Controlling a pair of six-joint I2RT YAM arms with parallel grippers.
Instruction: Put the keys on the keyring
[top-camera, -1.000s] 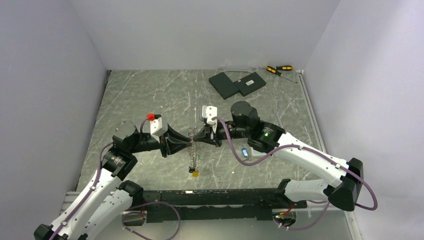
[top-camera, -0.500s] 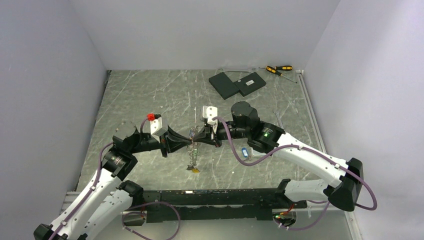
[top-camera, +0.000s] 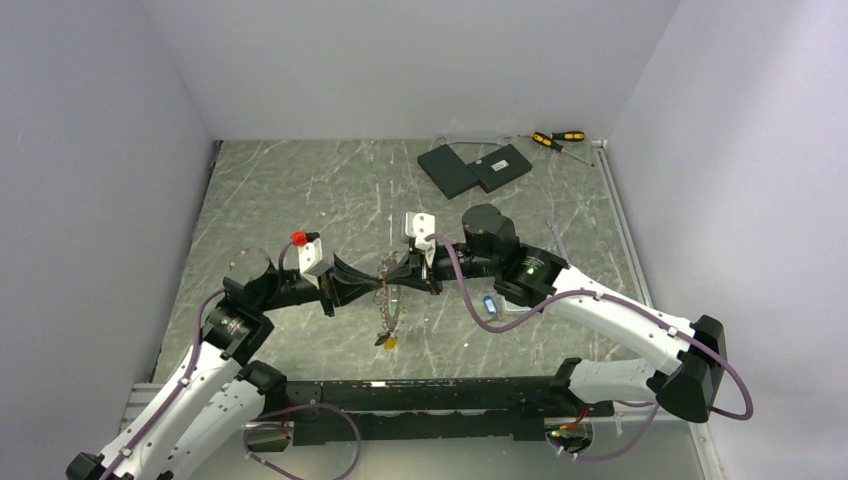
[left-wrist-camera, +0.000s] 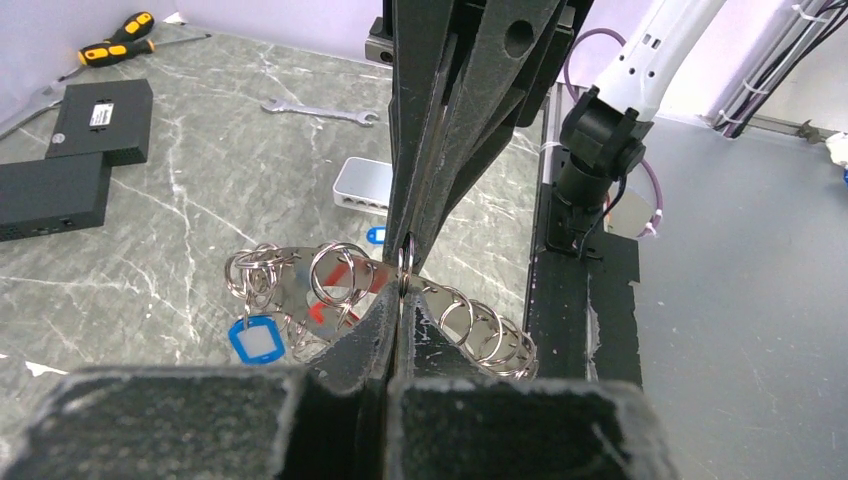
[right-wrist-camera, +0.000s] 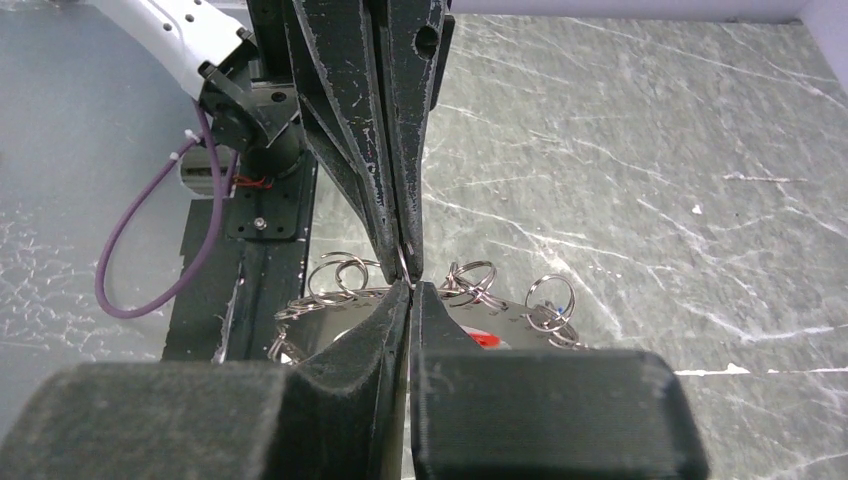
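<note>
Right over the middle of the counter (top-camera: 300, 190), the left gripper (top-camera: 372, 289) and the right gripper (top-camera: 393, 279) meet tip to tip, each clenched on the thin wire of the keyring (top-camera: 386, 305). Its small rings trail toward the near edge, ending in a yellow tag (top-camera: 390, 344). A loose blue key (top-camera: 489, 304) tag lies on the counter beside the right arm. Two black boxes (top-camera: 475, 167) and the screwdrivers (top-camera: 557, 138) sit toward the far right corner.
</note>
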